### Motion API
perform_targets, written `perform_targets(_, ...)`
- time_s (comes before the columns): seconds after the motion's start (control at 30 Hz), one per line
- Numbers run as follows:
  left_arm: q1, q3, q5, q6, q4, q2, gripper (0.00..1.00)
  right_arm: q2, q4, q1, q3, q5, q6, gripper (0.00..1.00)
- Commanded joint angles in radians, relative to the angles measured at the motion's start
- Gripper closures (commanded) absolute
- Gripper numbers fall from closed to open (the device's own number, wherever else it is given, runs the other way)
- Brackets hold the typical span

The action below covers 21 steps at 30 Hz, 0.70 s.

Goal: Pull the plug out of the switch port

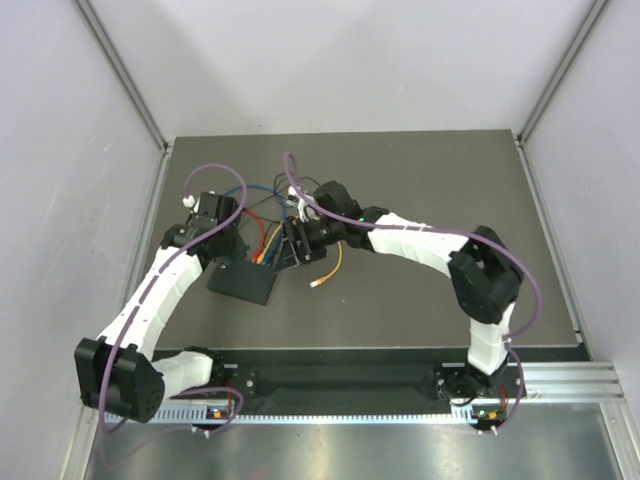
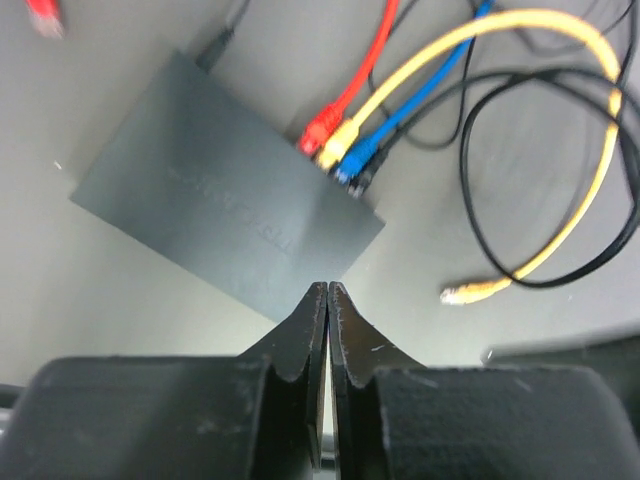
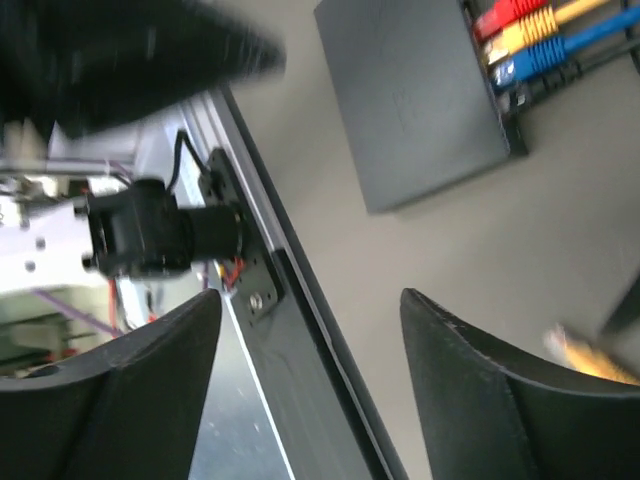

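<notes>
The switch (image 2: 220,190) lies flat on the table (image 1: 420,300), left of centre, btw the two arms. One long edge carries a row of seated plugs side by side: red plug (image 2: 322,128), yellow plug (image 2: 338,145), blue plug (image 2: 358,162), and what looks like a black plug (image 2: 368,181) next along, hard to be sure. Cords fan away from that edge. The loose yellow end (image 2: 470,292) lies on the table, apart from the box. A thin dark cord (image 2: 215,45) meets the same edge near its far corner.

The left gripper (image 2: 328,290) has its jaws pressed together w/ nothing btw them, tips well above the switch; they don't touch it. The right gripper (image 3: 310,295) has its jaws spread wide & empty; in its wrist view the plug row sits up and to the right, apart from the fingers.

Handling, my read: the switch is thin, prob light, w/ a smooth matte top, so it'll slide or lift if a plug is tugged w/o smth pinning it. Best one arm presses on the plain top while the other pulls. Plugs are small, hard plastic, tightly packed, so little finger room. Cords are soft & would kink if yanked. Take hold on the plug body right at the port, not along the cord, & pull straight out. A latch tab may need squeezing; none visible here. Which plug is meant, the task doesn't say
</notes>
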<state>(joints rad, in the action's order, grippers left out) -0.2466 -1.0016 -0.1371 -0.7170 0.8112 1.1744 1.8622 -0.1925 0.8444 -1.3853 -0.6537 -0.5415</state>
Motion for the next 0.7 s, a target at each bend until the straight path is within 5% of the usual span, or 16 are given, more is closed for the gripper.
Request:
perform_targets(0.0,-0.002,0.044,0.060,-0.018,0.006,-0.007,0.94,0.096,0.116,0.021,-0.101,-0.037,-0.104,0.30)
perform_targets(0.23,0.055,-0.002,0.080,0.085,0.075,0.116,1.00,0.270,0.143,0.022,-0.231,-0.009,-0.189,0.46)
perform_targets(0.67,0.072,0.189,0.237,-0.027,-0.078,0.109,1.00,0.324,0.185,-0.031,-0.149,0.031,-0.211,0.52)
